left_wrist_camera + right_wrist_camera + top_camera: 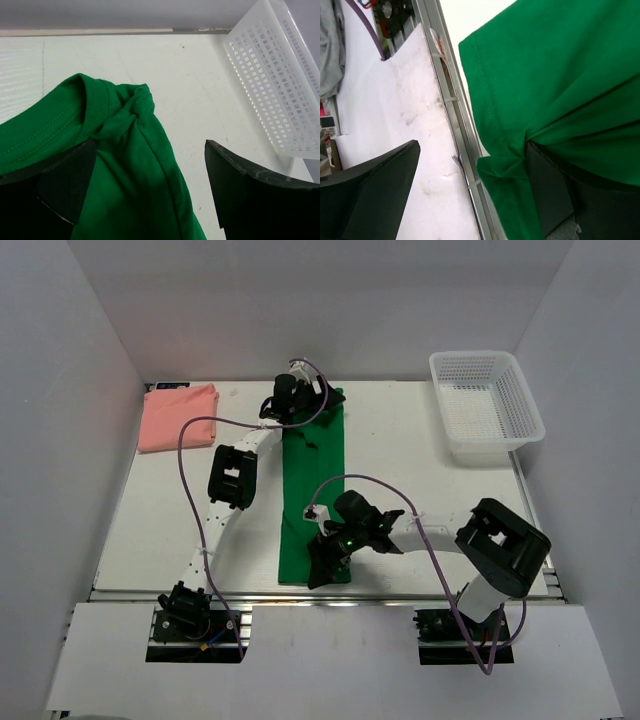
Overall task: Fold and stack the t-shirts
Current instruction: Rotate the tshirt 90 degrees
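Observation:
The green t-shirt (313, 480) lies folded in a long narrow strip down the middle of the table. My left gripper (296, 396) is at its far end, jaws open, with the collar end of the shirt (120, 150) lying between the fingers and against the left finger (55, 185). My right gripper (326, 558) is at the near end by the table's front edge, jaws open, with its right finger (555, 200) over the hem. The pink t-shirt (178, 416) lies folded at the far left corner.
A white mesh basket (487, 405) stands at the far right corner and shows in the left wrist view (280, 90). The metal front rail of the table (457, 125) runs just beside the shirt's near end. White walls enclose the table.

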`<state>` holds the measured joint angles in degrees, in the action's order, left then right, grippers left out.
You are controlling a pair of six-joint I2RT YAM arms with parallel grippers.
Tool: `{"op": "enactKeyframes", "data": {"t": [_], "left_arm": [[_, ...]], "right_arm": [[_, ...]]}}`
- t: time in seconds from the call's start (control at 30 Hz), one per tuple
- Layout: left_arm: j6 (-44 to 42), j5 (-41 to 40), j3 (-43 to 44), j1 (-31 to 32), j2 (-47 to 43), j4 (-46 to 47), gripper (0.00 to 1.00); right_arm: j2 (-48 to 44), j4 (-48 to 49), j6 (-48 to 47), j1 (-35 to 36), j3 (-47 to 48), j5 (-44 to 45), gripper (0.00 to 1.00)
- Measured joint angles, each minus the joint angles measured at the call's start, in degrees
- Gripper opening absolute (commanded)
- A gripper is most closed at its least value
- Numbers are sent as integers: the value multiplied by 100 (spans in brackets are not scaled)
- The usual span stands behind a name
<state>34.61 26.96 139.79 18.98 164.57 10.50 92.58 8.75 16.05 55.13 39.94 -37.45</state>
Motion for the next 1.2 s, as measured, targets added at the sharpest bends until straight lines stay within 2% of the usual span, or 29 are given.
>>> {"op": "enactKeyframes", "data": {"t": [0.2, 0.3, 0.73, 0.87, 0.93, 1.0, 1.1, 1.2], "left_arm": [[-70, -160, -42, 11, -59, -48, 99], [-184, -284, -186, 7, -227, -190, 99], [-623, -505, -245, -48, -1513, -581, 99], [-896, -391, -321, -48, -1952, -1322, 99], [-1128, -385, -750, -46, -2400, -1893, 99], [-1322, -514, -1700, -37, -3191, -2439, 99], [-1399, -813, -3628, -37, -4745, -2859, 99], [-1368, -916, -5683, -37, -6496, -3045, 99]], "right_arm": [[-483, -1071, -260, 42, 240, 170, 90], [-822, -1287, -317, 57, 251, 170, 90], [-2249, -1174, -52, 81, 7, 890, 90], [-2802, -1204, 254, 76, -345, 1561, 90], [-3202, -1235, 492, 74, -619, 2087, 90], [-3554, -1331, 789, 61, -848, 2614, 90], [-4011, -1429, 1215, 22, -1154, 3311, 90], [-4175, -1375, 1329, 2, -1346, 3289, 90]]}}
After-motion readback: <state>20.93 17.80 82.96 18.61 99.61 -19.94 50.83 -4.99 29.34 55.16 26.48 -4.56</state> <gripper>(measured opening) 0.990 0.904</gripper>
